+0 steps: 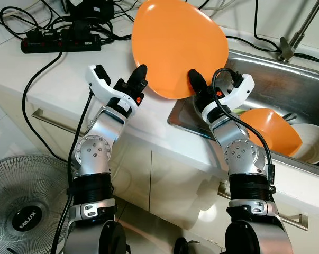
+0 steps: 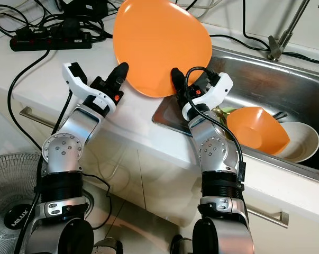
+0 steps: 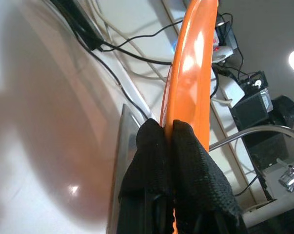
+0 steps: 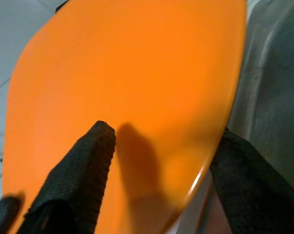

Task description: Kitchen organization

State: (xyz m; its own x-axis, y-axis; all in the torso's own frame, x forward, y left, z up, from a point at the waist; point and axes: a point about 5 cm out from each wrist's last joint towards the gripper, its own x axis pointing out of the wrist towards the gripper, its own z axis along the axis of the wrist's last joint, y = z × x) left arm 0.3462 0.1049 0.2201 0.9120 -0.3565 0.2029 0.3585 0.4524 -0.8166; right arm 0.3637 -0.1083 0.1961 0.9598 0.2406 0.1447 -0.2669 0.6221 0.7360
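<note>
A large orange plate [image 1: 178, 45] is held tilted on edge above the white counter [image 1: 43, 74], at the sink's left rim. My left gripper [image 1: 140, 74] is shut on the plate's lower left rim; in the left wrist view its fingers [image 3: 151, 146] pinch the thin orange edge [image 3: 193, 58]. My right gripper [image 1: 193, 79] is at the lower right rim. In the right wrist view it [image 4: 161, 146] stands open astride the plate [image 4: 137, 73], with one finger over the face, casting a shadow on it, and the other behind the edge.
The steel sink [image 1: 275, 79] on the right holds an orange bowl [image 1: 270, 129] and a white bowl [image 1: 312, 140]. A faucet [image 1: 291, 37] stands behind it. A black power strip [image 1: 61, 42] with cables lies at the counter's back left. A fan [image 1: 24, 206] stands on the floor.
</note>
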